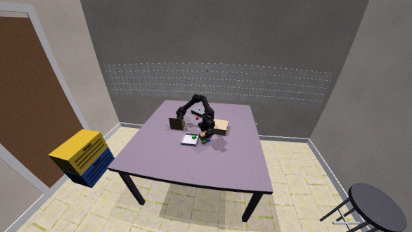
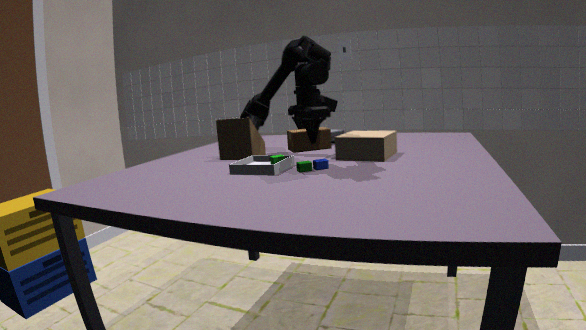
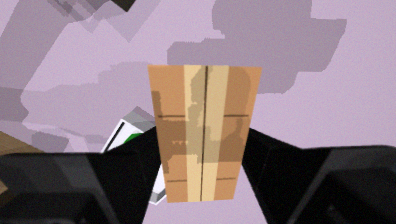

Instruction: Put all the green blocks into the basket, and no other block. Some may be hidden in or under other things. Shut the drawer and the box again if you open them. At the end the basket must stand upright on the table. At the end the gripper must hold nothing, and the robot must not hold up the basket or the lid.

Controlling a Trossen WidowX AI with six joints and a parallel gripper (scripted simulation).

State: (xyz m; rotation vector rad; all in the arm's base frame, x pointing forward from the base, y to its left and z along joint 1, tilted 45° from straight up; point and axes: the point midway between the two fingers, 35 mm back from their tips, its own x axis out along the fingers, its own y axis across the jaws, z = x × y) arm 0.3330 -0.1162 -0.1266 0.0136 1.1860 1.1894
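The gripper [image 1: 207, 133] [image 2: 313, 138] [image 3: 202, 131] is shut on a small cardboard box [image 1: 202, 136] [image 2: 296, 142] [image 3: 195, 100] and holds it above the table. A green block [image 1: 204, 142] [image 2: 304, 166] and a blue block [image 1: 208, 140] [image 2: 321, 164] lie side by side on the table near the raised box. The basket [image 1: 189, 145] [image 2: 252, 170] is a low, white and grey tray, upright on the table, left of them. Another green block [image 1: 194, 136] [image 2: 276, 159] [image 3: 134, 136] is in it. In the wrist view the held box hides part of the basket.
A dark brown box-like thing [image 1: 176, 124] [image 2: 235, 140] stands left, near the arm. A tan box [image 1: 221, 127] [image 2: 365, 145] stands right of the gripper. At the back are a red block [image 1: 197, 118] and a flat grey thing [image 1: 197, 112], partly behind the arm.
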